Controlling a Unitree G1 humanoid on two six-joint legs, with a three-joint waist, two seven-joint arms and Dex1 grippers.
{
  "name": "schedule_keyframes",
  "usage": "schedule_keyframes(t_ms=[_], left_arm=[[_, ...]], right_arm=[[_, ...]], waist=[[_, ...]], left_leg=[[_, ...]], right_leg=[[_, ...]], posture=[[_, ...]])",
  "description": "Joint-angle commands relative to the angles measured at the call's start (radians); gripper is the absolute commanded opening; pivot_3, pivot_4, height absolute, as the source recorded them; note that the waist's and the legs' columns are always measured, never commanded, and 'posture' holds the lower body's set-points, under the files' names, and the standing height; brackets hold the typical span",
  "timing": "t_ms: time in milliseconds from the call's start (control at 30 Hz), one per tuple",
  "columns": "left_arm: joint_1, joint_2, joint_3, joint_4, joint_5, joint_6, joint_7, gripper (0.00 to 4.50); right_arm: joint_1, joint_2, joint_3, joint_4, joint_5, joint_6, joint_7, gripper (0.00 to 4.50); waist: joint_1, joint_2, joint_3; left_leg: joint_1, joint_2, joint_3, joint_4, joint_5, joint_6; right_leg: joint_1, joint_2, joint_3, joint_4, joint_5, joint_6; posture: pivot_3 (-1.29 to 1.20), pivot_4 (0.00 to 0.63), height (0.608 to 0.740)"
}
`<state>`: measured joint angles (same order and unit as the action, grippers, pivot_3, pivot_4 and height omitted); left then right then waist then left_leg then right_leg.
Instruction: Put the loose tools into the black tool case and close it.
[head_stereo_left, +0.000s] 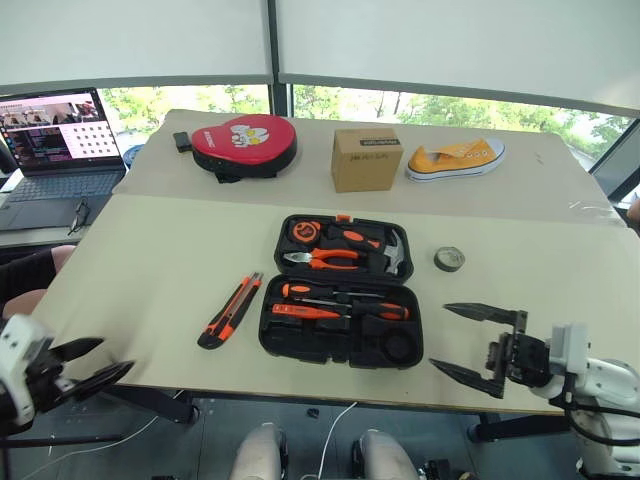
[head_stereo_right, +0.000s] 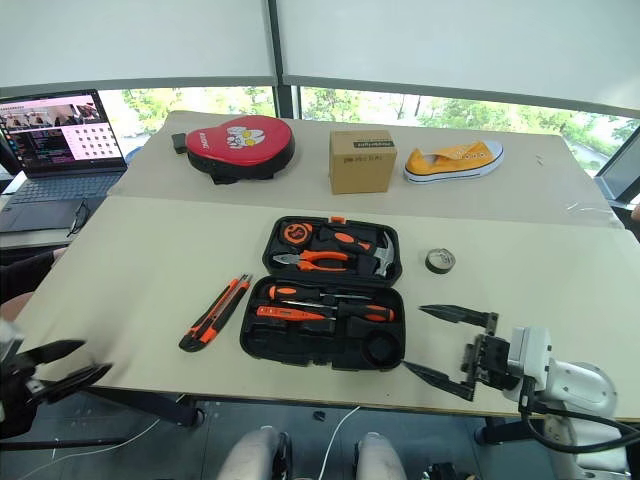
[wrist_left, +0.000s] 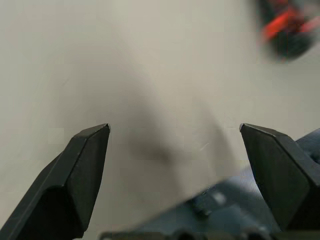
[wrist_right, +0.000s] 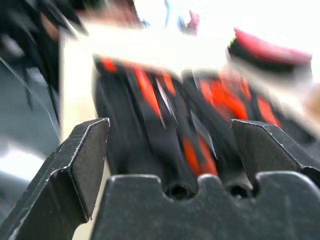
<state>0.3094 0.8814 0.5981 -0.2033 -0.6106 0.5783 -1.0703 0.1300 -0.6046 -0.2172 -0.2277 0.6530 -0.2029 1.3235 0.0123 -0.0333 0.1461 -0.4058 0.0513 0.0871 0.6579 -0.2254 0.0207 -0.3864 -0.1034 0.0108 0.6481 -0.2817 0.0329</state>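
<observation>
The black tool case (head_stereo_left: 341, 295) lies open with screwdrivers (head_stereo_left: 340, 301) slotted in, awaiting the utility knife (head_stereo_left: 230, 310) and tape roll (head_stereo_left: 449, 259) lying beside it. The left gripper (head_stereo_left: 88, 363) and right gripper (head_stereo_left: 478, 345) are both spread wide and empty, ready to pick.

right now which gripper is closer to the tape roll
Right. The right gripper hangs open at the table's near edge, just below the tape roll. The left gripper, also open, sits off the near left corner, far across the tool case from it.

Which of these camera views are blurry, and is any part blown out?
Right wrist view: the black tool case is smeared, the background above it washed out white. Left wrist view: utility knife blurred. Eye views: sharp, with bright windows.
</observation>
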Motion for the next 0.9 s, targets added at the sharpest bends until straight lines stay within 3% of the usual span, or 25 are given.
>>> schedule_keyframes(t_ms=[33, 233, 433, 533, 700, 800, 900], left_arm=[[-0.093, -0.036, -0.069, -0.148, -0.078, 0.134, 0.148, 4.47], [-0.198, -0.152, -0.325, -0.194, 0.083, 0.127, 0.362, 4.47], [-0.254, -0.285, -0.457, -0.186, 0.191, 0.127, 0.53, 4.47], [-0.25, -0.31, -0.465, -0.176, 0.21, 0.12, 0.559, 3.69], [-0.246, -0.278, -0.449, -0.179, 0.21, 0.104, 0.52, 1.85], [-0.255, -0.226, -0.403, -0.159, 0.202, 0.078, 0.467, 1.74], [-0.296, -0.106, -0.31, -0.087, 0.165, -0.101, 0.25, 1.74]], right_arm=[[-0.018, -0.009, -0.002, -0.073, 0.075, 0.083, -0.039, 4.5], [-0.036, 0.026, 0.014, -0.079, 0.057, 0.081, -0.056, 4.5], [-0.037, 0.049, 0.018, -0.077, 0.035, 0.079, -0.07, 4.5], [-0.025, 0.05, 0.02, -0.088, 0.037, 0.09, -0.077, 4.5], [-0.004, 0.051, 0.021, -0.096, 0.035, 0.09, -0.084, 4.5], [-0.001, 0.045, 0.018, -0.103, 0.041, 0.09, -0.084, 4.5], [-0.01, 0.024, -0.007, -0.111, 0.062, 0.101, -0.084, 4.5]], waist=[[-0.001, -0.001, 0.0], [-0.013, 0.0, -0.001], [-0.007, 0.0, -0.001], [-0.003, 0.002, -0.002], [-0.001, 0.006, -0.004], [-0.005, 0.006, -0.004], [-0.012, 0.005, -0.003]], left_leg=[[0.0, 0.0, 0.0, 0.0, 0.0, 0.0], [-0.001, 0.0, 0.002, 0.0, 0.005, 0.008], [-0.001, -0.001, 0.002, 0.0, 0.005, 0.008], [0.0, -0.001, 0.002, 0.0, 0.005, 0.008], [0.0, -0.001, 0.002, 0.0, 0.005, 0.008], [0.0, 0.0, 0.002, 0.0, 0.005, 0.008], [-0.001, 0.001, 0.002, 0.0, 0.005, 0.008]], right_leg=[[0.0, 0.0, 0.0, 0.0, 0.0, 0.0], [0.002, 0.01, 0.003, 0.0, 0.001, 0.001], [0.001, 0.011, 0.003, 0.001, 0.001, 0.001], [0.002, 0.011, 0.004, 0.001, 0.001, 0.001], [0.002, 0.01, 0.003, 0.001, 0.001, 0.001], [0.001, 0.011, 0.003, 0.001, 0.001, 0.0], [-0.001, 0.013, 0.003, 0.001, 0.001, -0.001]], posture=[[0.0, 0.15, 0.74], [0.0, 0.15, 0.74], [0.0, 0.15, 0.74], [0.0, 0.15, 0.74], [0.0, 0.15, 0.74], [0.0, 0.15, 0.74], [0.0, 0.15, 0.74]])
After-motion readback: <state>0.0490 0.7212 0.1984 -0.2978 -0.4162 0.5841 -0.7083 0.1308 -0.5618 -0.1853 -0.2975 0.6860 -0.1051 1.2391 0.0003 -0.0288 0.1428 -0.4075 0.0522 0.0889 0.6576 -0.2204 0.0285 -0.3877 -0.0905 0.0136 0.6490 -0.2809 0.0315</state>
